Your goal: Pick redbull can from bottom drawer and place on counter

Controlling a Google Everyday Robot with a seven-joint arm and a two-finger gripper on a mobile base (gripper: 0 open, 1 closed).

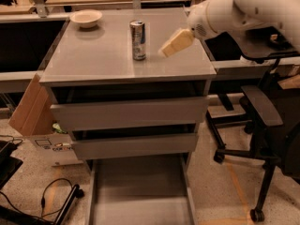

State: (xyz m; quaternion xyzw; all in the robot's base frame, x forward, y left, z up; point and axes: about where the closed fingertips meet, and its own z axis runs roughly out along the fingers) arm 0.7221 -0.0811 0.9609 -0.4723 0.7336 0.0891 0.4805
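The redbull can [138, 40] stands upright on the counter [98, 60], near its middle front. My gripper [176, 42] hovers just to the right of the can, apart from it, open and empty. The white arm reaches in from the upper right. The bottom drawer [140, 191] is pulled out below the cabinet and its grey floor is bare.
A shallow cream bowl [86, 18] sits at the counter's back left corner. Two closed drawers [129, 114] front the cabinet. A black office chair [262, 111] stands at the right. A cardboard box [30, 107] leans at the left, with cables [51, 196] on the floor.
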